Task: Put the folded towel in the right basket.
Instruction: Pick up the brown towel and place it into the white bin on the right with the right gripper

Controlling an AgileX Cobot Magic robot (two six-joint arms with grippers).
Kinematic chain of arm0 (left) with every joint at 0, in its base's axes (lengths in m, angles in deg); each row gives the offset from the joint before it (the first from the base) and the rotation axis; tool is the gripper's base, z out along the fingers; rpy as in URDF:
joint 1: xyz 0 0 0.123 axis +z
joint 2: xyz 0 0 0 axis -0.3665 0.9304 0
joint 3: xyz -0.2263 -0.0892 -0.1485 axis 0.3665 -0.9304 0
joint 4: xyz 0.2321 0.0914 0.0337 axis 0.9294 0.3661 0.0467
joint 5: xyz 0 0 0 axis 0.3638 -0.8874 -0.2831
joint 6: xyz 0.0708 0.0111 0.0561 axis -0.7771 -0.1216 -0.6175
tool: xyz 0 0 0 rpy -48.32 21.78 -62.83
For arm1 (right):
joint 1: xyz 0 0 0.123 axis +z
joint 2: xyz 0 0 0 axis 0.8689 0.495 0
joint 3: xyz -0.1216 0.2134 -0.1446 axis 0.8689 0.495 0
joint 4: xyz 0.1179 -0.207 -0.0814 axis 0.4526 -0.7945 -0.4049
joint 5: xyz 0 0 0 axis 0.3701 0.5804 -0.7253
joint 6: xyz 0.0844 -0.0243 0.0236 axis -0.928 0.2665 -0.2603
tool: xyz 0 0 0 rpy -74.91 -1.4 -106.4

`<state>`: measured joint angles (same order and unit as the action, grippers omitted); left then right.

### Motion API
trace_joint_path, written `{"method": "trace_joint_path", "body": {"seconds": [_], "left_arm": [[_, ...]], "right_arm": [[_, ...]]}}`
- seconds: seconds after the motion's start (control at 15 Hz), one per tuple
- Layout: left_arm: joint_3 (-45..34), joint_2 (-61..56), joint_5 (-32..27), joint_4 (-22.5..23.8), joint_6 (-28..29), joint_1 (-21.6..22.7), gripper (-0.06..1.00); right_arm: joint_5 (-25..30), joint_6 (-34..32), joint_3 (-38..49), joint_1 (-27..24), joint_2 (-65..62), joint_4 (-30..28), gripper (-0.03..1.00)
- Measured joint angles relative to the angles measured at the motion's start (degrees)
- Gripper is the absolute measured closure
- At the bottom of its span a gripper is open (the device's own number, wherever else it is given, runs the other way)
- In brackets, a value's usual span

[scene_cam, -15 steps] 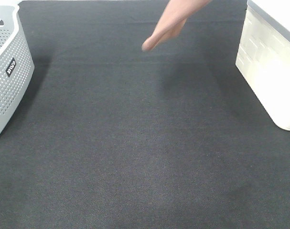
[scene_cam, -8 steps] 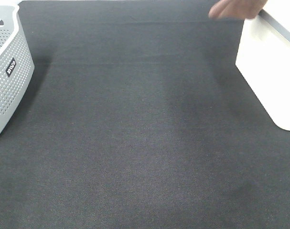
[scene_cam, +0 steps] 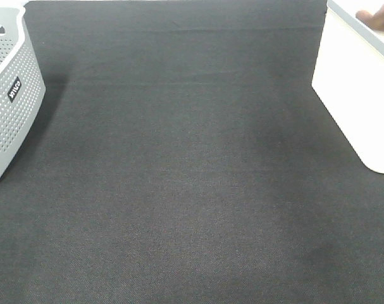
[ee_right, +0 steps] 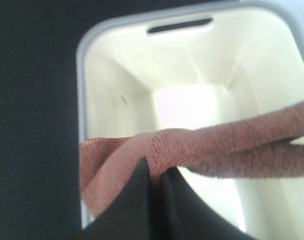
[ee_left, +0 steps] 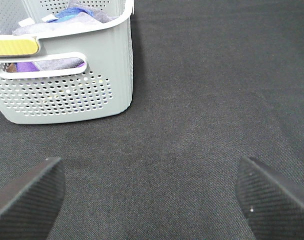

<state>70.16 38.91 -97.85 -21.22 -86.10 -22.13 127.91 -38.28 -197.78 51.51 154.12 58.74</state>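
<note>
The folded towel is pinkish brown. In the right wrist view it hangs from my right gripper, which is shut on its edge, above the open white right basket. In the exterior high view only a tip of the towel shows over the white basket at the far right edge. My left gripper is open and empty above the dark mat, short of the grey basket. Neither arm shows in the exterior high view.
The grey perforated basket stands at the left edge and holds several coloured cloths. A dark cloth mat covers the table between the two baskets.
The towel has moved from the far middle of the table to the right, over the white basket. The left side has not changed.
</note>
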Motion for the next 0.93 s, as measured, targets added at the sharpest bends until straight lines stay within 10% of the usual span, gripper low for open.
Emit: {"method": "trace_joint_path", "body": {"seconds": [0.4,0.73,0.93], "left_arm": [[0.0,0.0,0.0,0.0,0.0,0.0,0.07],[0.0,0.0,0.0,0.0,0.0,0.0,0.07],[0.0,0.0,0.0,0.0,0.0,0.0,0.07]], "right_arm": [[-0.86,-4.07,11.06,0.0,0.17,-5.5,0.93],[-0.29,-4.47,11.06,0.0,0.06,-1.78,0.31],[-0.17,-4.81,11.12,0.0,-1.95,0.92,0.22]]}}
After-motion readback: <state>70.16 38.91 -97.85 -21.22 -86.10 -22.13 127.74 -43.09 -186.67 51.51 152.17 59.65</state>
